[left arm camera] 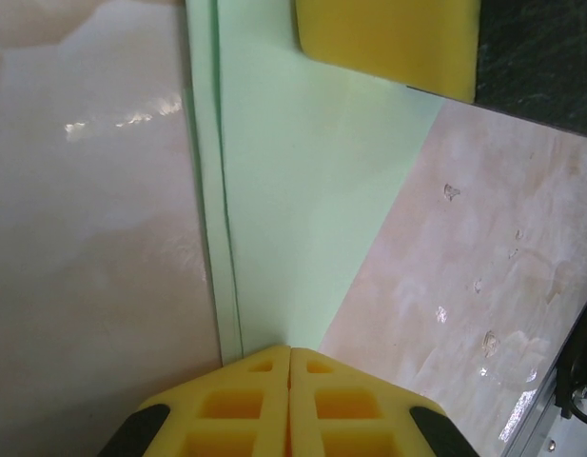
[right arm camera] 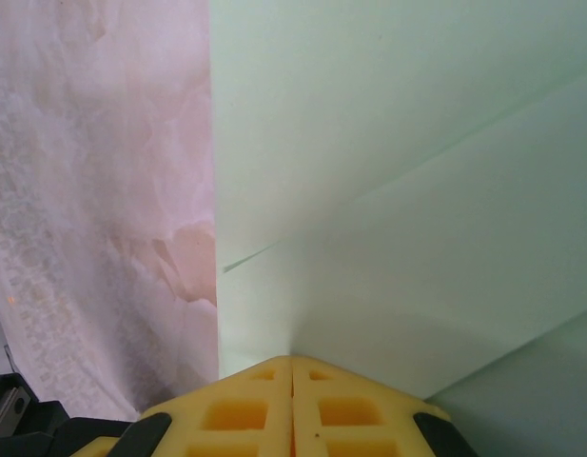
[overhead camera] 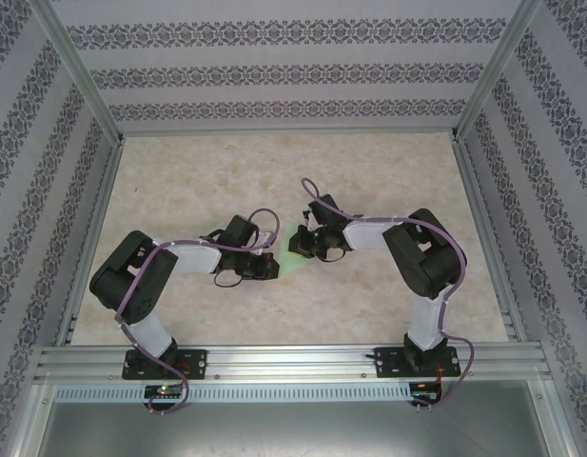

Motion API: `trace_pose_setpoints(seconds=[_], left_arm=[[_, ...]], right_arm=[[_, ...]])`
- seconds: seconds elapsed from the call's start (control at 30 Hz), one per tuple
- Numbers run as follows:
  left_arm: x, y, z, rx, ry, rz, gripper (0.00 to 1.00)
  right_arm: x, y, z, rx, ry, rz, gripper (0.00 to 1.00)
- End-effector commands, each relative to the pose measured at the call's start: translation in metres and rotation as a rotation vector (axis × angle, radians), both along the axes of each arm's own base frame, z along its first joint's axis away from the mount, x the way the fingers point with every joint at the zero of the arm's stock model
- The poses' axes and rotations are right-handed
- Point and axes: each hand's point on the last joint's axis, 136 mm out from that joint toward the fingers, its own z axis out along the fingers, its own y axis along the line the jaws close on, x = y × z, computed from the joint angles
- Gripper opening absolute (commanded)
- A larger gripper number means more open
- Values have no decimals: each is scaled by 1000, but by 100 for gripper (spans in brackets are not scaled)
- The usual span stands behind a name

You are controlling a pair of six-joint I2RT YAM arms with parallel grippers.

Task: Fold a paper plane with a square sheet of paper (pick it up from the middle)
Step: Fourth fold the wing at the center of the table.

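**Left fingers.** In the left wrist view, the two yellow honeycomb-moulded fingers (left arm camera: 255,405) of the left gripper (left arm camera: 290,350) are pressed fully together at the bottom centre of the frame. They press down on the narrow, pointed end of the pale green folded paper (left arm camera: 303,219).

**Right fingers.** In the right wrist view, the yellow fingers (right arm camera: 250,414) of the right gripper (right arm camera: 292,360) are likewise pressed together with no gap at the bottom centre. They press down on the same paper, where a diagonal crease runs towards the upper right.

**Paper.**
- In the left wrist view, the paper widens from the fingers towards the top of the frame.
- Stacked layers show along its left edge.
- One yellow pad of the right gripper overlaps its upper edge.
- The paper touches the surface below.

**Overhead view.** The paper (overhead camera: 295,255) sits at the centre of the frame, between the left gripper (overhead camera: 271,268) on the lower left and the right gripper (overhead camera: 304,246) on the upper right.

**Surroundings.** The beige marble-patterned table (overhead camera: 179,181) extends around both arms. Patterned wall panels (overhead camera: 274,71) enclose it.
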Motion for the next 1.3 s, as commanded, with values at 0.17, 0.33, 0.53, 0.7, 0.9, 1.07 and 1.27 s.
trace_pose_setpoints(seconds=[0.17, 0.33, 0.53, 0.7, 0.9, 1.07, 1.27], left_arm=[[-87, 47, -44, 198, 315, -63, 10], [-93, 53, -43, 220, 329, -51, 11], [-106, 60, -52, 230, 365, -22, 11], [-113, 69, -57, 274, 391, -4, 11], [-113, 69, -48, 272, 385, 8, 11], [-97, 59, -24, 246, 301, -6, 10], [-36, 40, 47, 114, 43, 84, 11]], right_arm=[[8, -31, -35, -153, 19, -83, 7], [7, -32, -37, -158, 23, -83, 7], [6, -32, -35, -153, 19, -77, 6], [7, -31, -34, -150, 18, -74, 7], [5, -31, -34, -151, 19, -75, 7], [6, -19, -24, -103, 6, -47, 8], [13, -3, 19, -34, -73, -9, 13]])
